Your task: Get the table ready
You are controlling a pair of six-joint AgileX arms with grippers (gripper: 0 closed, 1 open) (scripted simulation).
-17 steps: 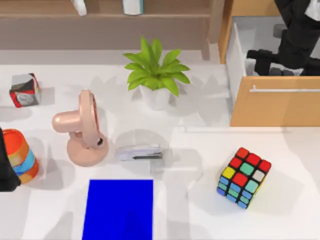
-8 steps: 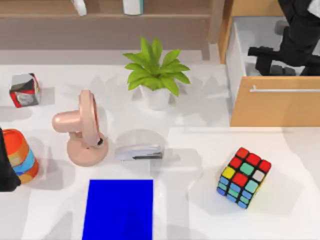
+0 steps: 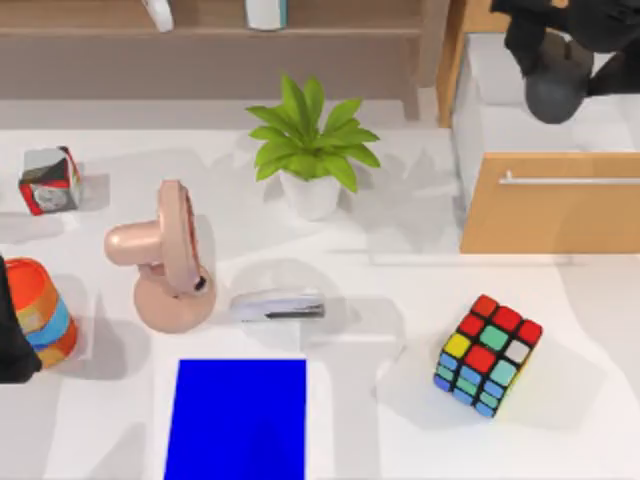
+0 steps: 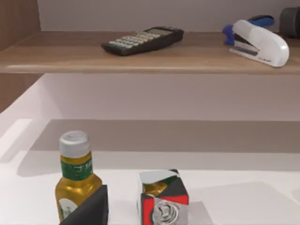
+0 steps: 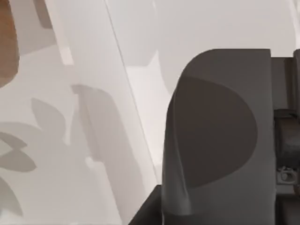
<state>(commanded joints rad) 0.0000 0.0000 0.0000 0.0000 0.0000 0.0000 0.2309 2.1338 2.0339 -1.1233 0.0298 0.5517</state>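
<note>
our right arm [image 3: 560,60] is up over the open drawer [image 3: 545,205] at the white worktop's [image 3: 400,290] far right, and its gripper holds a dark object; the left arm [image 3: 12,335] sits parked at the left edge. we judge carrying the dark object from the drawer to the blue mat comes next. we count one rubik's cube [image 3: 487,355], one fan [image 3: 165,260], one plant [image 3: 312,150], one blue mat [image 3: 238,420], one stapler [image 3: 278,305].

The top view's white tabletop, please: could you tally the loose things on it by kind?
Puzzle cubes: 2, the colourful cube and the grey-and-red cube
Potted plant: 1
Pink fan: 1
Stapler: 1
Blue mat: 1
Striped orange cup: 1
Total: 7
</note>
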